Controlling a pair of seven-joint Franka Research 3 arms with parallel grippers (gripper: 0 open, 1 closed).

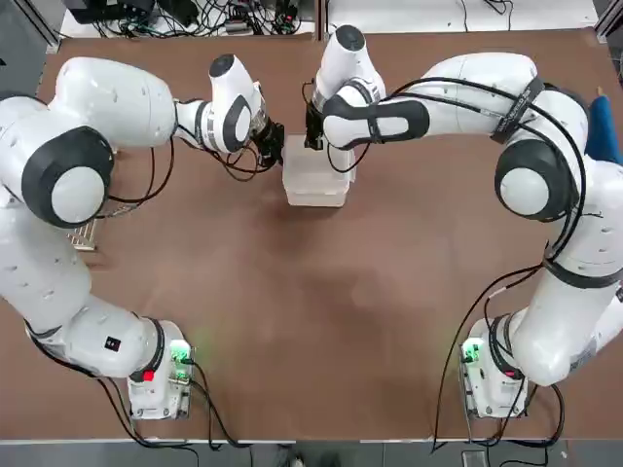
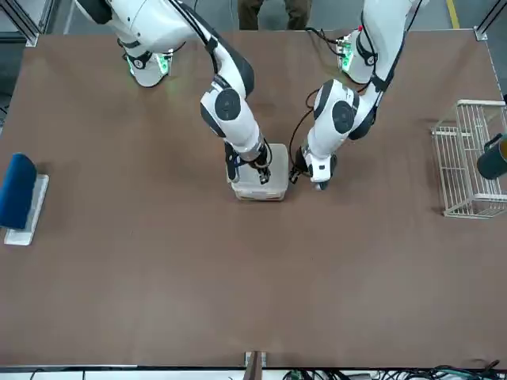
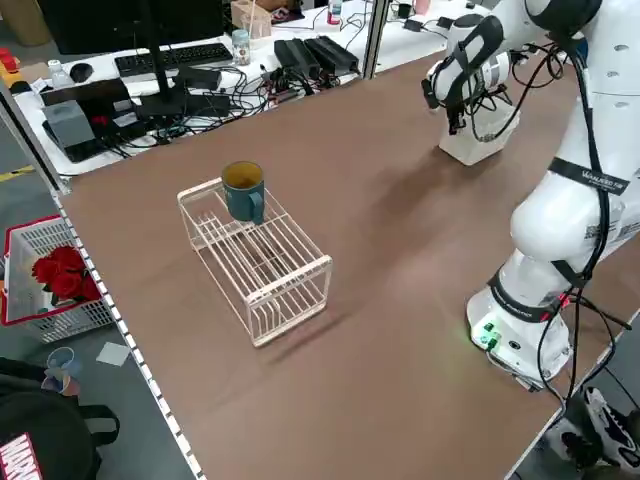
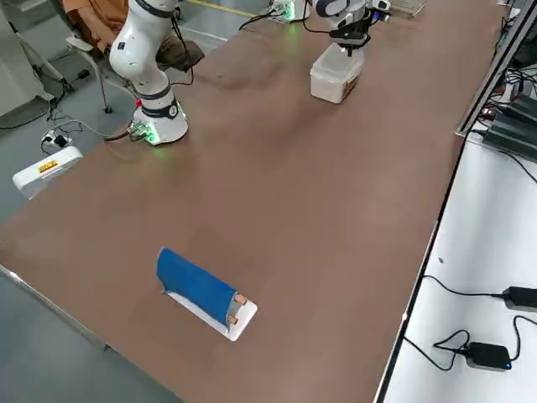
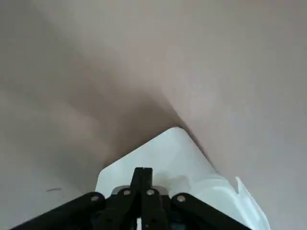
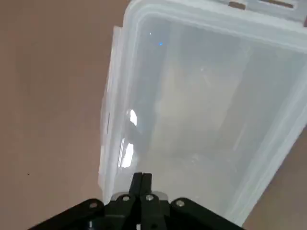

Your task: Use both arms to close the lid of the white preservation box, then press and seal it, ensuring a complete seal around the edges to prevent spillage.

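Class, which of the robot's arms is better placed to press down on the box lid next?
Probably the right: its shut gripper is over the lid, while the left gripper sits out at the box's left side.

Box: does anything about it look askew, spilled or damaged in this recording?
One thing: beyond the shut left gripper at the box, a thin white flap juts out with a pointed tip, perhaps an unfastened latch. The lid, under the shut right gripper, shows no crack; no spill shows.

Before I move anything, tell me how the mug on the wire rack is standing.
Upright: the mug sits mouth up on the rack.
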